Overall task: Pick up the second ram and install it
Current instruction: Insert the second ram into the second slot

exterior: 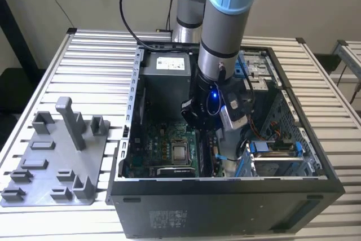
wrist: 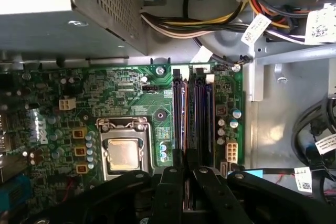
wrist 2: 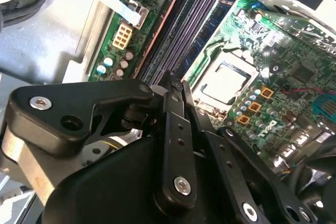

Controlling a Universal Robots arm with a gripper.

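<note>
My gripper [exterior: 198, 121] is lowered inside the open computer case [exterior: 225, 201], over the memory slots of the green motherboard [exterior: 155, 145]. In both wrist views the black fingers [wrist: 170, 182] stand close together at the near end of the slots. The second ram [wrist: 182, 124], a thin dark stick with a coppery top edge [wrist 2: 163, 30], stands on edge in a slot. Its near end runs into the narrow gap between my fingers, under the gripper [wrist: 190, 172] [wrist 2: 170, 83]. The dark slots beside it [wrist: 198, 124] lie parallel.
The bare processor [wrist: 123, 153] sits in its socket beside the slots. The grey power-supply box [exterior: 166, 66] and a bundle of cables [wrist: 210, 24] lie beyond the slots' far end. A grey fixture tray [exterior: 56, 165] with upright posts lies at the exterior view's left.
</note>
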